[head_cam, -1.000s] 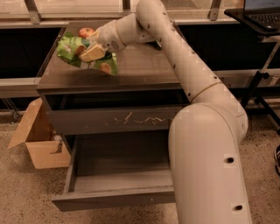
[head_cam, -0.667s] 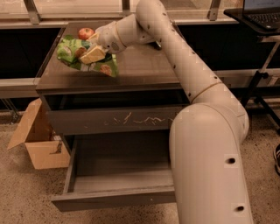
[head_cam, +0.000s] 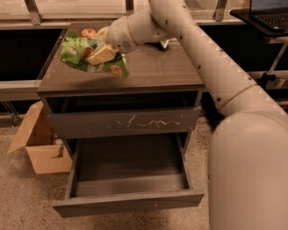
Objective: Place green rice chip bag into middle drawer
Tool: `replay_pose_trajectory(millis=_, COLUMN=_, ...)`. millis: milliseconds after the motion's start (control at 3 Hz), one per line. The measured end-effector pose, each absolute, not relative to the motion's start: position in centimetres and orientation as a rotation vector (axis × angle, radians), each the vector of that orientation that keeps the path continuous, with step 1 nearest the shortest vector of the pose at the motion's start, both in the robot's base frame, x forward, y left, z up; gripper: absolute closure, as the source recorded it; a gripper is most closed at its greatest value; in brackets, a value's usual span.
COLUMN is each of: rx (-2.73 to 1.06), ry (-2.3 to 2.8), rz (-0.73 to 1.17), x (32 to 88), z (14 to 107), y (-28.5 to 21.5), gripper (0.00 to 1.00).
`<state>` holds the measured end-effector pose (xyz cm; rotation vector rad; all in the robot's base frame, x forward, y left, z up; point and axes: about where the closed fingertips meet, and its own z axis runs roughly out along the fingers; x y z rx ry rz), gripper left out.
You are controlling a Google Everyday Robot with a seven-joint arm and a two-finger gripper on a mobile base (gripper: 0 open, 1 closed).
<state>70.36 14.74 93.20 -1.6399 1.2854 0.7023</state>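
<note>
The green rice chip bag (head_cam: 77, 50) is light green and crumpled, with tan rice cakes pictured on it. It hangs just above the left part of the cabinet top (head_cam: 153, 67). My gripper (head_cam: 101, 54) is shut on the bag's right side, and the arm reaches in from the upper right. The middle drawer (head_cam: 128, 202) is pulled out below, with a smooth front panel and an empty flat tray. It lies lower than the bag and nearer the front.
The top drawer front (head_cam: 123, 123) with pale scratch marks is shut. A red-orange round thing (head_cam: 88, 32) and a dark object (head_cam: 161, 44) lie at the back of the top. A cardboard box (head_cam: 38, 146) stands on the floor at the left. A laptop (head_cam: 270, 11) is at the upper right.
The gripper with the bag has shifted slightly to the right over the cabinet top. The drawers have not moved.
</note>
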Motion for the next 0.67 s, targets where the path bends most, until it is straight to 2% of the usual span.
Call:
replay_pose_trajectory(millis=333, rx=-1.592, ry=1.260, rz=0.651, x=66.6, z=95.2, y=12.4, gripper=1.00)
replay_pose_trajectory(millis=667, rx=-1.588, ry=1.333, rz=0.705, x=63.2, z=90.9, y=11.4, gripper=1.00)
